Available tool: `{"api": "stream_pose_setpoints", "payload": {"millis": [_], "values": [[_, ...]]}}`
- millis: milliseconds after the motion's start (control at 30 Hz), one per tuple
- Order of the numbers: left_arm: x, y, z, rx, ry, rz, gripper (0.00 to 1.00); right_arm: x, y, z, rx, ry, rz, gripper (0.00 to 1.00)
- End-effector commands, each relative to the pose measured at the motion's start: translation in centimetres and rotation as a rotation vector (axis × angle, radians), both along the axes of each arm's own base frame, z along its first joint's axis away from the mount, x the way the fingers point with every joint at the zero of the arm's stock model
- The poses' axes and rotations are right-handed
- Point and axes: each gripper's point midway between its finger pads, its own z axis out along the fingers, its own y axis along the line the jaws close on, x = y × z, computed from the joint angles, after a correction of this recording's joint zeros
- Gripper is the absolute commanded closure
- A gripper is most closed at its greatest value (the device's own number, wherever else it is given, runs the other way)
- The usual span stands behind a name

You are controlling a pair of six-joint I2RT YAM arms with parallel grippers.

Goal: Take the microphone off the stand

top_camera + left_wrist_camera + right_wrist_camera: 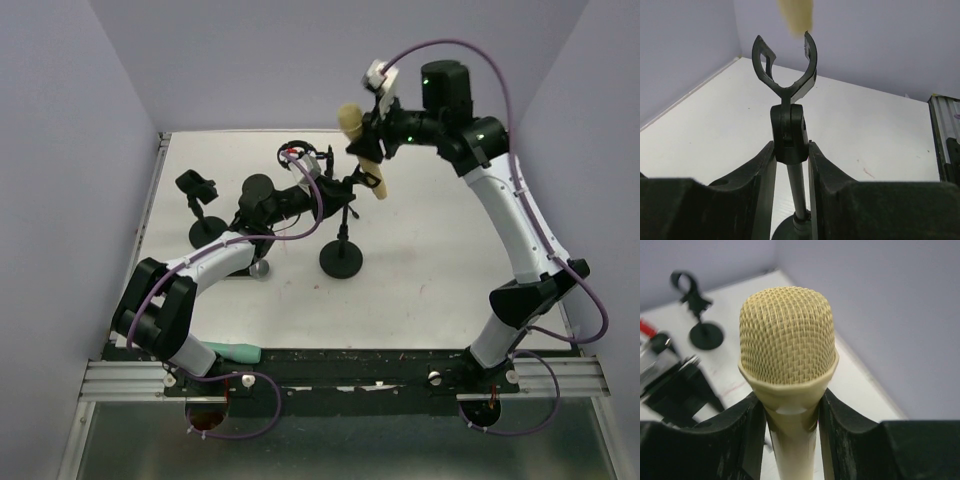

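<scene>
The cream microphone [364,152] hangs tilted in the air above the table, mesh head up and to the left, with my right gripper [375,148] shut on its body. From the right wrist the mesh head [787,337] fills the view and the black fingers [742,432] press the handle just below it. The black stand [341,258] rests on its round base. Its forked clip [785,65] is empty, with the microphone [796,15] a blur just above it. My left gripper [791,147] is shut on the stand's swivel joint, above the grey pole [797,187].
A second small black stand [200,195] is at the left of the table, also visible from the right wrist [696,315]. A green object [235,352] lies at the near edge by the left arm's base. Purple walls close in the back and sides.
</scene>
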Motion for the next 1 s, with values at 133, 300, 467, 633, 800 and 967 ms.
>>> {"api": "stream_pose_setpoints", "payload": {"millis": [133, 300, 467, 633, 800, 967], "values": [[-2.2, -1.0, -1.0, 0.07, -0.001, -0.099, 0.98, 3.0, -4.6, 12.2, 0.164, -0.394, -0.216, 0.99], [-2.1, -0.8, 1.4, 0.096, -0.04, -0.089, 0.55, 2.7, -4.2, 9.6, 0.167, -0.36, -0.191, 0.99], [-0.9, 0.1, 4.5, 0.225, -0.039, -0.01, 0.22, 4.0, -3.6, 8.5, 0.186, -0.389, -0.188, 0.99], [-1.1, 1.4, 11.1, 0.193, -0.128, 0.071, 0.06, 4.2, -1.7, 8.2, 0.322, -0.337, -0.129, 0.99], [-0.1, 2.7, 14.8, 0.15, -0.098, 0.172, 0.01, 2.4, 0.3, 9.5, 0.523, -0.193, -0.025, 0.99], [0.3, 3.5, 18.0, 0.089, -0.08, 0.166, 0.01, -1.2, 2.3, 11.0, 0.631, -0.105, 0.206, 0.99]]}}
